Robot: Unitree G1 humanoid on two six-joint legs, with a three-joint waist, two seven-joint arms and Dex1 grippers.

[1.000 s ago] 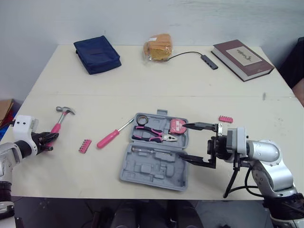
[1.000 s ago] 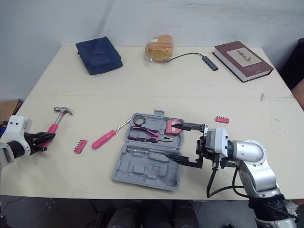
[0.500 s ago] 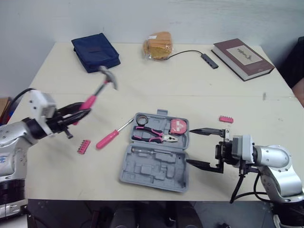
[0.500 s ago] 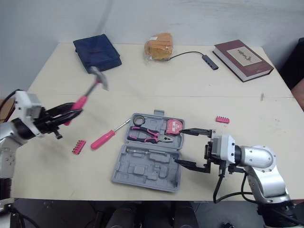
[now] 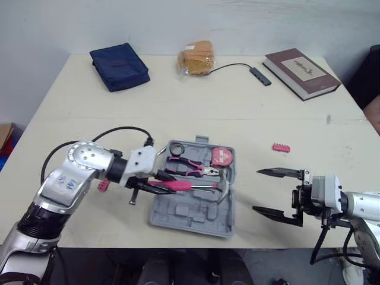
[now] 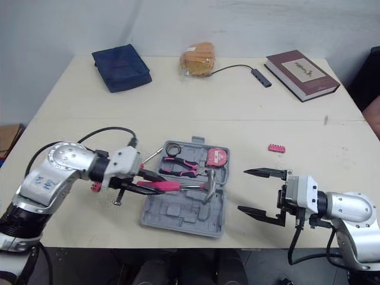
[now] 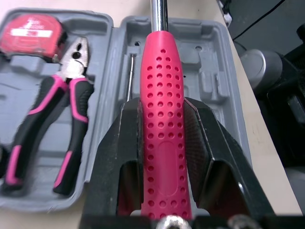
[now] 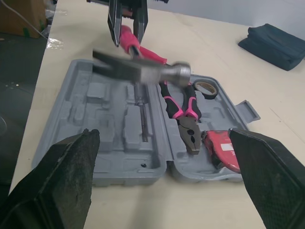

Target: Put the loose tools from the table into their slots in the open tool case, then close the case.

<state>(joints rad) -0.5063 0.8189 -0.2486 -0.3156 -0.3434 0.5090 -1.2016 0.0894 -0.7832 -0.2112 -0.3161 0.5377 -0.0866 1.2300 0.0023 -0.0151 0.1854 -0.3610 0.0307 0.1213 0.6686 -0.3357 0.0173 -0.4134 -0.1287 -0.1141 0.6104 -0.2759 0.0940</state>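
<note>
The grey tool case (image 5: 178, 215) lies open at the table's front middle. Its far half holds pink-handled pliers (image 5: 187, 166), a red tape measure (image 5: 221, 157) and a tape roll (image 5: 174, 150). My left gripper (image 5: 161, 183) is shut on the pink handle of the hammer (image 5: 181, 185), holding it level just over the case's near half, head (image 8: 143, 71) pointing right. The screwdriver's shaft (image 6: 156, 153) pokes out behind that gripper. One pink bit holder (image 5: 281, 147) lies to the right of the case, another (image 5: 103, 186) behind my left arm. My right gripper (image 5: 256, 190) stands open right of the case.
Along the far edge lie a blue pouch (image 5: 120, 66), a bagged bread roll (image 5: 198, 58), a USB hub with its cable (image 5: 261, 76) and a dark red book (image 5: 301, 65). A seam runs across the table behind the case.
My left gripper lifted the hammer from the table's left edge and swung it over the case. My right gripper drew back to the right from the case, staying open.
</note>
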